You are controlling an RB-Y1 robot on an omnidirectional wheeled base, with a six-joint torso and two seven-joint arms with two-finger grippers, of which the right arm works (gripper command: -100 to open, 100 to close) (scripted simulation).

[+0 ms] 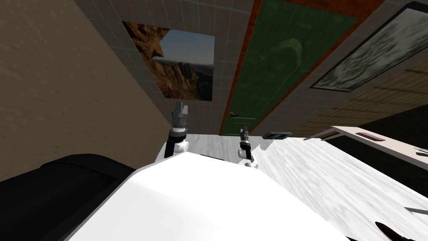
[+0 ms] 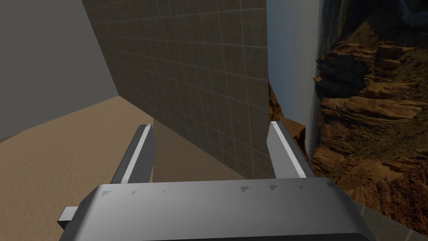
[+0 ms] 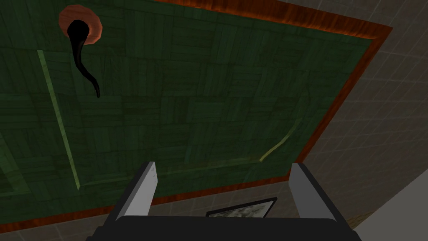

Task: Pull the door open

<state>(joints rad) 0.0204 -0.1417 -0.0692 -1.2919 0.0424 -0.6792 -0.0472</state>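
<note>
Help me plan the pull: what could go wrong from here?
1. The open right gripper aims at the door, and the handle sits off to one side, so shutting now would grab nothing.
2. The handle is a thin curved lever; the blade fingers might slip off.
3. Pulled, the door could swing into me.

Pale streaked floor (image 1: 334, 180) — a small dark flat thing (image 1: 276, 135) lies at its far edge; cream surface (image 1: 393, 146) bears a brown slab (image 1: 368, 135).
</note>
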